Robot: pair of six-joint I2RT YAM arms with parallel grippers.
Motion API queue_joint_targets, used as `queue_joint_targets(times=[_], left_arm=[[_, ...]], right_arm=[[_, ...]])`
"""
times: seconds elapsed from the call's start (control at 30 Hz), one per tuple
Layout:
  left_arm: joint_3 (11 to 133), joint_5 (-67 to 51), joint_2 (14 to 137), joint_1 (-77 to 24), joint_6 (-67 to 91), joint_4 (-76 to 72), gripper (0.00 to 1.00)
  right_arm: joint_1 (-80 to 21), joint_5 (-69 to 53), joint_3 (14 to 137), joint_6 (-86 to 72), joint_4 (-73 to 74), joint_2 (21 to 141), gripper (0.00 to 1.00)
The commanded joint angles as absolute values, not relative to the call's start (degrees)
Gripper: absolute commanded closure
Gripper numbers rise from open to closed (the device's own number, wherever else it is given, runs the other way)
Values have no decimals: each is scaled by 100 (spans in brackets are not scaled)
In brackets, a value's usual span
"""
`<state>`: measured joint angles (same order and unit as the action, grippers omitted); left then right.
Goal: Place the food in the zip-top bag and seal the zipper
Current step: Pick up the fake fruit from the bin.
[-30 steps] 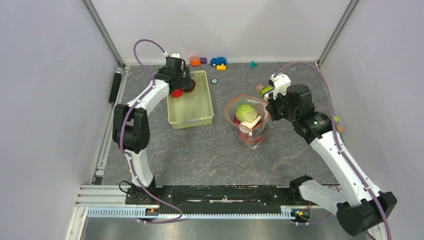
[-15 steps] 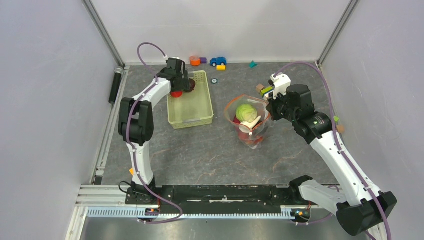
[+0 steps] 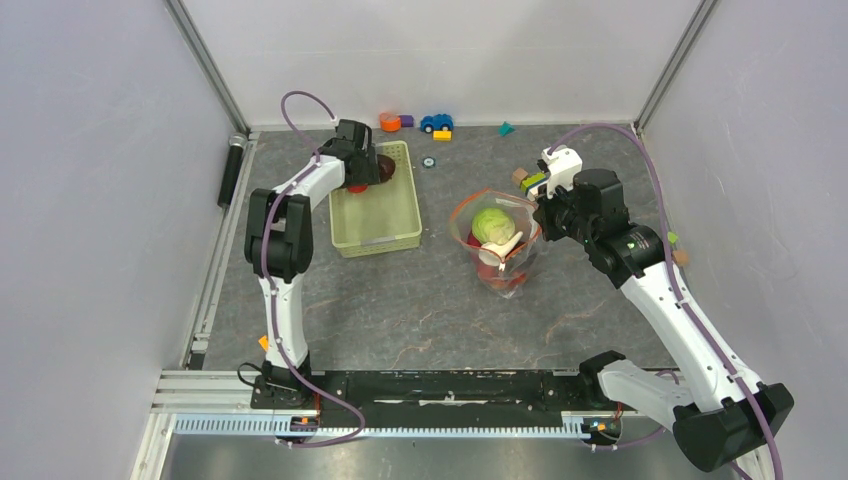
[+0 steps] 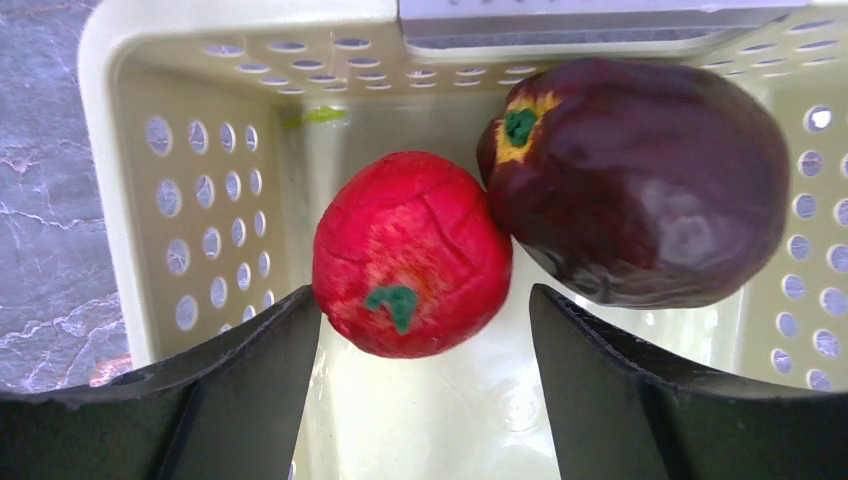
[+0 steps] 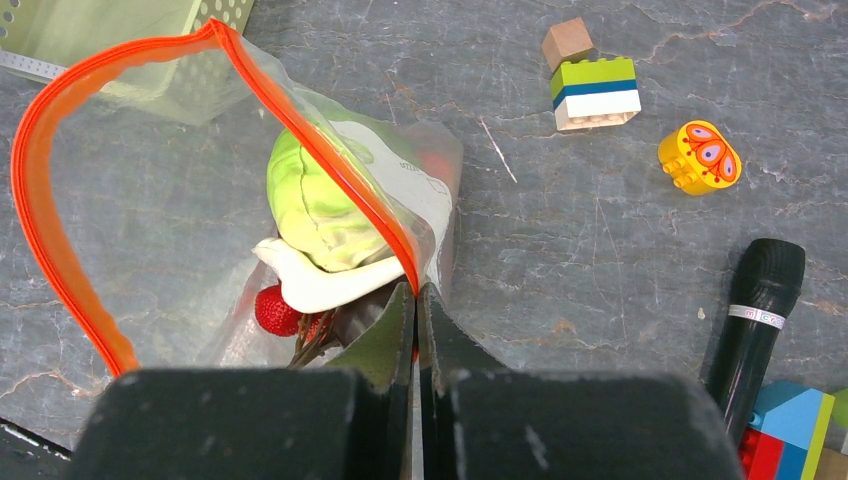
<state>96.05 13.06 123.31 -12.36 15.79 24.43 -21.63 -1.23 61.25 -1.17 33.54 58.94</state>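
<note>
Closing in on the orange-red peach-like fruit with the left gripper: spread to either side of it, drawn in a little from the widest of a second ago, not yet pinching. Lowered into the far end of the pale green basket in that second. Touching the fruit on its right, a dark purple piece, likely next in line. Meanwhile no change on the right: right gripper pressed together on the rim of the zip-top bag, pinching right at the zipper and holding the mouth wide above the worktop. Already inside: the green cabbage and a strawberry lower down. Meaning for the task: filling well under way, at least these two pieces left in the basket, sealing not yet begun. Probably needs a firm squeeze on the round fruit, then a carry across to the open mouth
</note>
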Motion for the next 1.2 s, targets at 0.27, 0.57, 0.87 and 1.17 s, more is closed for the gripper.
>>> queue_joint_targets(times=[0.27, 0.57, 0.87, 1.17], left_arm=[[9826, 1163, 12358, -1160, 1606, 2566, 64], [9668, 1135, 11887, -1162, 1718, 2604, 90], [9265, 712, 10904, -1175, 1892, 2578, 92], [8737, 27, 9722, -1284, 2124, 2202, 93]], right_arm=[[-2145, -35, 6204, -86, 3242, 5816, 100], [-2145, -35, 6220, -71, 3261, 5801, 100], [-2144, -46, 6183, -70, 3254, 5816, 100], [-2145, -87, 6119, -70, 3204, 5771, 100]])
